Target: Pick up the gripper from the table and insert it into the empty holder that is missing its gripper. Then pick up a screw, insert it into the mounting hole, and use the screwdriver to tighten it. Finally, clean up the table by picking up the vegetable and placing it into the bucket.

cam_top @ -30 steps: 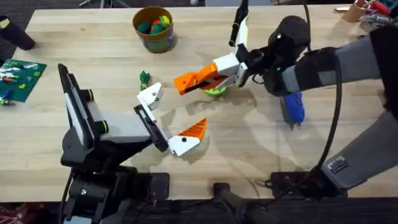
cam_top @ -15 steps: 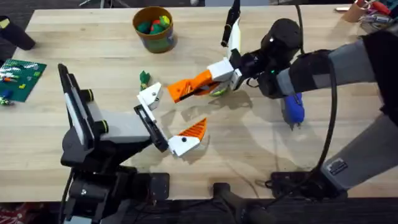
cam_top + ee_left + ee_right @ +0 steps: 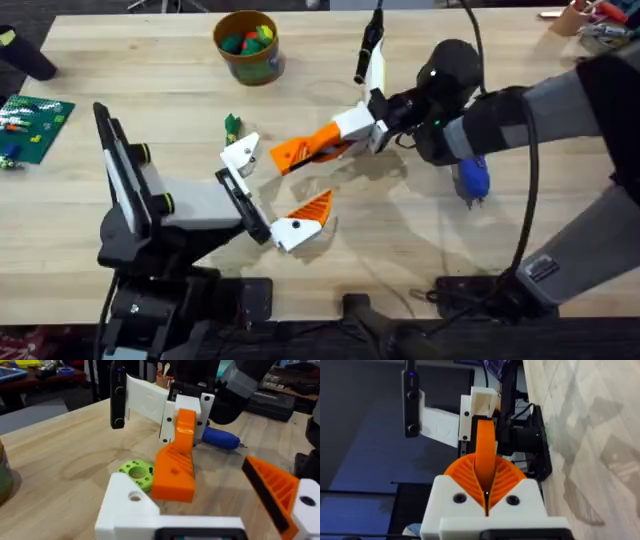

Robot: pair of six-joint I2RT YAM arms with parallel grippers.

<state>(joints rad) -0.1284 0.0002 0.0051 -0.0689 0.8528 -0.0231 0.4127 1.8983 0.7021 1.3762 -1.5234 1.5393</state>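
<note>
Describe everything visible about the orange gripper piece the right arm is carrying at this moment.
The gripper is a small orange plastic wedge, matte, with a tiny hole in its smooth side face. The right gripper clamps it between its own orange ribbed pads, holding it off the table and roughly level. Its free end points toward the holder, the bare white block on the stationary left arm, close to it; contact cannot be told. The lime-green disc lies on the table beyond it.

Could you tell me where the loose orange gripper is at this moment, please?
In the overhead view the gripper is near mid-table, clamped in the right gripper, its tip just right of the holder.
</note>
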